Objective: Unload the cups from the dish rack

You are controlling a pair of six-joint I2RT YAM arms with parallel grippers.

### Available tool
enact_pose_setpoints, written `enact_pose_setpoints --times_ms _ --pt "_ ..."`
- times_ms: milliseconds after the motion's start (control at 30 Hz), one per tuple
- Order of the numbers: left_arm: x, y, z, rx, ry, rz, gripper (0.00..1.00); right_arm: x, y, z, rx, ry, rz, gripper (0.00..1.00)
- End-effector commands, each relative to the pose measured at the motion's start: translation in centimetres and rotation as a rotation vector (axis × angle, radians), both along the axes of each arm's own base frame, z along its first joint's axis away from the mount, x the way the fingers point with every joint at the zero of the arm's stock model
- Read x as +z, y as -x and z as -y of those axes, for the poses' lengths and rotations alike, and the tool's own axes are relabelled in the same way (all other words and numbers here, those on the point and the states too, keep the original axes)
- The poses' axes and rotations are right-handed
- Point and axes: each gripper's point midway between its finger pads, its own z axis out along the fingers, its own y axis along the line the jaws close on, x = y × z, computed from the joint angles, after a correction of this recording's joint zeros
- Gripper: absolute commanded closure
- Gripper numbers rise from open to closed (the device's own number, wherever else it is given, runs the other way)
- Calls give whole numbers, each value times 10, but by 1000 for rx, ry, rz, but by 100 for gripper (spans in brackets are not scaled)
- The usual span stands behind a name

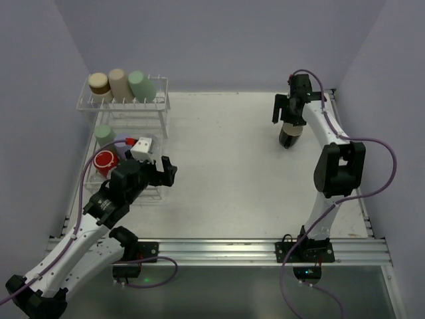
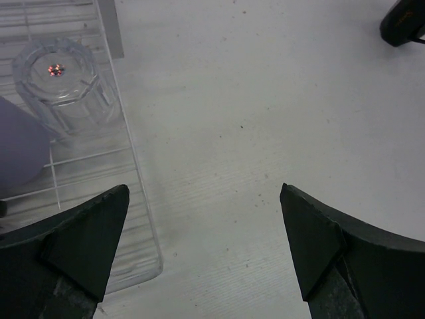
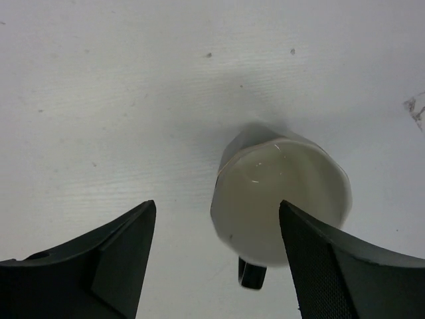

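Pale lilac walls (image 1: 219, 40) stand around a white table (image 1: 226, 179). On its far left corner stands the dish rack (image 1: 164, 113). Three cups lie on the raised shelf of the rack, side by side: a tan-brown cup (image 1: 99, 83), a beige cup (image 1: 119, 83) and a pale green cup (image 1: 141, 85). On the flat grid below them I see a second pale green cup (image 1: 105, 135) and a red cup (image 1: 105, 161).

My left gripper (image 2: 204, 193) is at the near right edge of the rack and holds nothing; its fingers are spread wide over the bare table. In the left wrist view a clear glass (image 2: 63, 83) stands upside down on the grid, and a purple cup (image 2: 20, 146) is just beside it, cut by the picture edge.

My right gripper (image 3: 216, 206) is far away, at the far right of the table. Its fingers are apart, with a black cup (image 3: 279, 199) under them. This cup stands upright on the table, its cream inside facing up, closer to one finger than to the other. If that finger touches it, I cannot tell.
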Motion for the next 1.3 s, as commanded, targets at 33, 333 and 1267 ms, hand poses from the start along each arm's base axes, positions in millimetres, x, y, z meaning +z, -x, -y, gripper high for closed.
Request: enact_pose_setpoints --times_ms 33,333,1267 --pt "21 -11 -24 166 4 19 0 120 9 -30 44 -128 350 20" --pt "13 -7 -75 480 -70 -75 0 154 103 -130 281 -458 613 19" --pt "-28 -24 -156 709 -175 -411 0 125 181 -179 494 -628 575 13"
